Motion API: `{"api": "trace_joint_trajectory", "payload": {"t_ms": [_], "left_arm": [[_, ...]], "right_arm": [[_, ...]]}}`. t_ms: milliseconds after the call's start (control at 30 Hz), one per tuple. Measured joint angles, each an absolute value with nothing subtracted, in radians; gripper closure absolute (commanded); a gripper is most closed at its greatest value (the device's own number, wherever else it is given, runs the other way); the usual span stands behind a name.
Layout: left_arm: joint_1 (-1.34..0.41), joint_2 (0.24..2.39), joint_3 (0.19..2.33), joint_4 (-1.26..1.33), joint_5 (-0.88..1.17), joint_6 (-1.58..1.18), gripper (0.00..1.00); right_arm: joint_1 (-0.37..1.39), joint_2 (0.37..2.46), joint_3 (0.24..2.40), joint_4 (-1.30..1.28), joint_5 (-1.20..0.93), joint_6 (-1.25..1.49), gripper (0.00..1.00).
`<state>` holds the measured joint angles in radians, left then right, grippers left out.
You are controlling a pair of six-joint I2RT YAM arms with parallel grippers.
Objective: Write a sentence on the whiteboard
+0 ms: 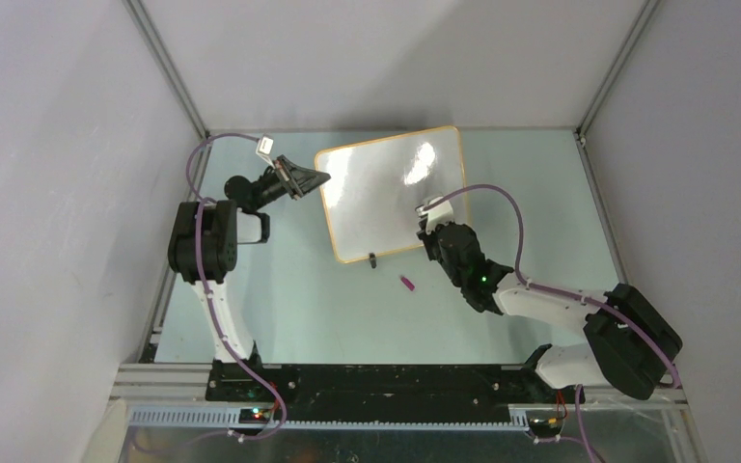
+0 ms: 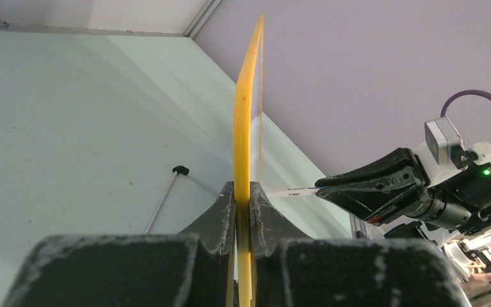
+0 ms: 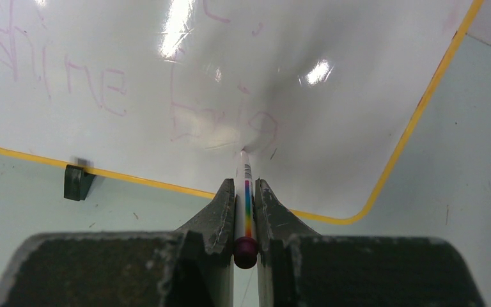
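Pink lettering (image 3: 96, 86), apparently mid-word: right gripper (image 3: 247, 187) clamps marker (image 3: 248, 208), left gripper (image 2: 243, 192) clamps whiteboard (image 1: 386, 188); next stroke needs steady pressure.

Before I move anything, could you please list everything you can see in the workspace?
whiteboard: one, glossy white with an orange-yellow frame, tilted at the far middle of the table
handwriting: faint pink-purple letters, on the board's face
clip foot: one seen clearly, black, on the board's near edge
marker: one, white with a rainbow stripe, tip at the board
purple piece: one, small, possibly a cap, on the table just near of the board
table: one, pale green
cables: two, purple, one along each arm
left tool: black, clamped on the board's frame
right tool: black, closed on the marker
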<state>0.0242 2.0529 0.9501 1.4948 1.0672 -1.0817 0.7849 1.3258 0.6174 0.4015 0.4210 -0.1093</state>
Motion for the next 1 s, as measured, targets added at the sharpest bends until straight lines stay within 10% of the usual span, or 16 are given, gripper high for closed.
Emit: {"api": "trace_joint_trajectory", "payload": {"t_ms": [1000], "left_arm": [[0.023,2.053,0.950,1.494,1.067,-1.082,1.00]], "right_arm": [[0.717,1.113,0.616,0.379,0.373,-0.100,1.00]]}}
